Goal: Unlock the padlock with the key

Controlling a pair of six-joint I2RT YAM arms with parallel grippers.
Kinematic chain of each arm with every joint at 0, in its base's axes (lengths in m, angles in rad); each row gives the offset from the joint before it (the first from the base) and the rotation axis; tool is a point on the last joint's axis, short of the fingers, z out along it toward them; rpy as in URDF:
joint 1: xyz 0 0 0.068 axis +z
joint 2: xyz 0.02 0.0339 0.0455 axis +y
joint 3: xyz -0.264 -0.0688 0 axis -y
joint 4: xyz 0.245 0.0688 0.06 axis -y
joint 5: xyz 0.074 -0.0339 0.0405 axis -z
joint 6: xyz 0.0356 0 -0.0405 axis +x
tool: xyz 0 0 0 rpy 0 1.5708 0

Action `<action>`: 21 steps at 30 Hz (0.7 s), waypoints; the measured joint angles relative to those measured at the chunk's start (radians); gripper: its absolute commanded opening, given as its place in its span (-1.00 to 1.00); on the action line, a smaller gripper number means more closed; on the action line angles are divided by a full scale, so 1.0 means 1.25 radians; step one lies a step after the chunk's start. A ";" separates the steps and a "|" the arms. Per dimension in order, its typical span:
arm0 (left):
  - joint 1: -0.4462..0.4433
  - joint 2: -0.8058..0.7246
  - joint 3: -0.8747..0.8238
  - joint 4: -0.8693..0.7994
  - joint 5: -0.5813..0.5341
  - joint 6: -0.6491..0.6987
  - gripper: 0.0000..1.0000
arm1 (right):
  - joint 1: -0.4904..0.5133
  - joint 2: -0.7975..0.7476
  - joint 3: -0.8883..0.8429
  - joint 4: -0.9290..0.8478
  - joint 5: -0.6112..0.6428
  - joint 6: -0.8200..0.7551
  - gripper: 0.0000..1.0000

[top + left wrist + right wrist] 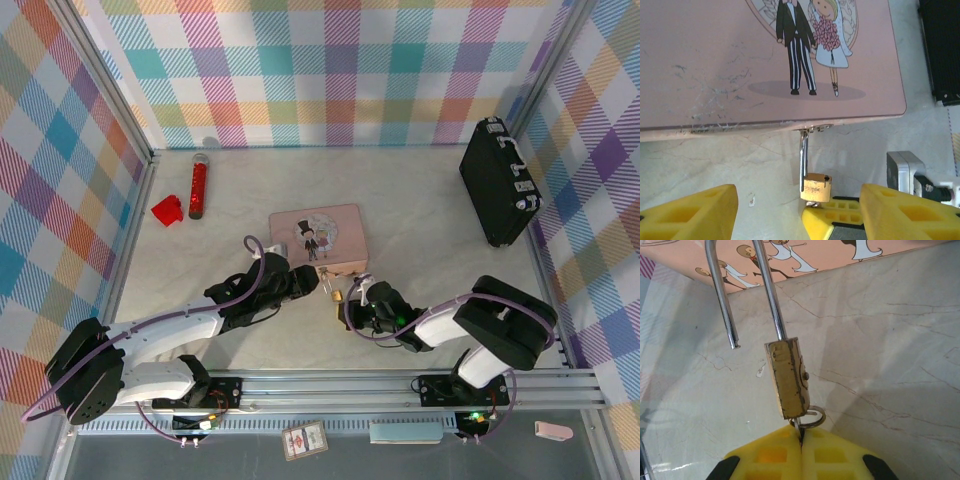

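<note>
- Fingers [770, 460] of the right end effector [801, 440] are clenched flat together on the head of the key [798, 427]. Its blade runs straight up into the base of the padlock [788, 379]. This in-line pinch probably lets a wrist roll turn the key.
- A small ring [813, 418] hangs at the key's head, beside the pinch.
- The padlock hangs just in front of the near edge of the pink tin [715, 60], its brass body pointing away from the tin.
- The shackle [771, 295] reaches back to the clasp [815, 128] on that edge. Its shorter leg ends free beside the body, so the lock looks sprung.
- The left end effector [798, 200] is released, its fingers spread either side of the padlock in front of the tin. It seems placed to steady the body.
- The clasp and the pinched key carry the lock's weight.
</note>
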 measured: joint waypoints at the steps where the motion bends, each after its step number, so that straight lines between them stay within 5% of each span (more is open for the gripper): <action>1: 0.000 0.000 0.000 -0.002 0.002 0.003 0.31 | 0.000 0.001 0.000 0.003 -0.002 0.003 -0.71; 12: 0.002 -0.045 0.004 -0.078 -0.028 0.068 0.43 | -0.010 -0.046 0.002 -0.014 0.023 0.002 -0.33; 21: 0.072 -0.186 0.024 -0.210 -0.099 0.175 0.78 | -0.015 -0.259 0.008 -0.183 0.075 -0.037 -0.12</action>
